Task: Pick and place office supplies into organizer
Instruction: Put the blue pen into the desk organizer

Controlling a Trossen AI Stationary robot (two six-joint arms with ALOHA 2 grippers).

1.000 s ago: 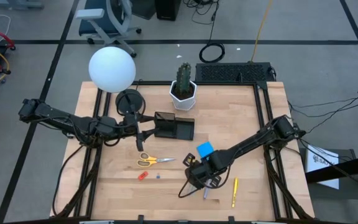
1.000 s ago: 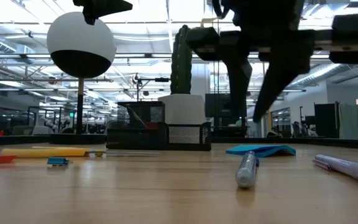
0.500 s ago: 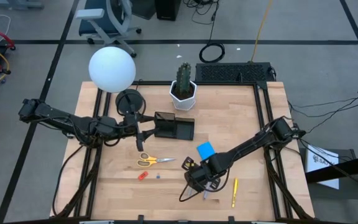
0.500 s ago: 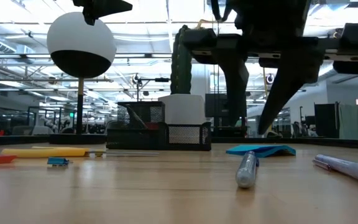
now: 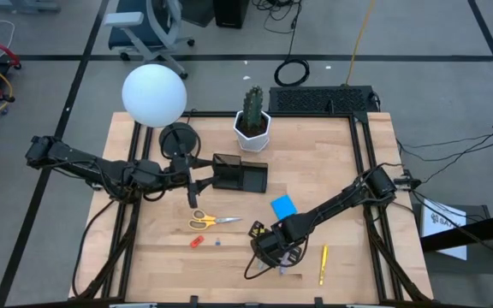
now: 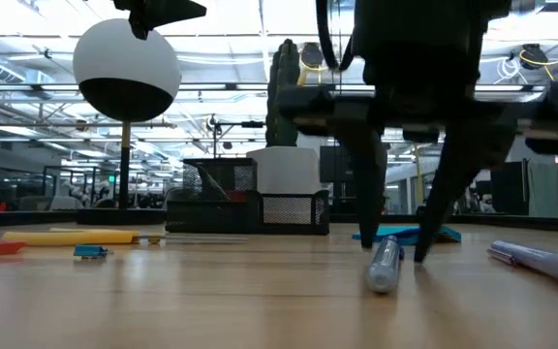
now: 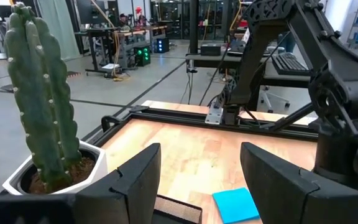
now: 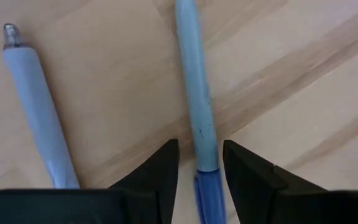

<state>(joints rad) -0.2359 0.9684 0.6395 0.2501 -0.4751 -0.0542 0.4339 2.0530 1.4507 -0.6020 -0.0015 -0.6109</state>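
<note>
My right gripper (image 5: 281,257) is open and low over the table's near middle. Its fingers (image 8: 166,168) stand on either side of a blue pen (image 8: 199,118) lying flat; I see no touch. In the low view the fingertips (image 6: 424,250) reach down beside that pen (image 6: 386,264). A pale pen (image 8: 33,106) lies next to it. My left gripper (image 5: 197,182) is open and hovers by the black organizer (image 5: 240,174). On the wood lie the blue sticky pad (image 5: 283,206), the yellow-handled scissors (image 5: 212,222), a yellow pen (image 5: 323,263) and a red-orange piece (image 5: 197,242).
The white cactus pot (image 5: 252,128) stands behind the organizer, and the lamp's round black base (image 5: 176,137) with its white globe (image 5: 154,95) is to the left. A black keyboard (image 5: 323,100) lies at the far edge. Bare wood spreads along the near left.
My right gripper has come down and drifted slightly toward the table's near left. Its fingers were hanging above the pens and are now at table height on either side of the blue pen. The left arm has kept still.
</note>
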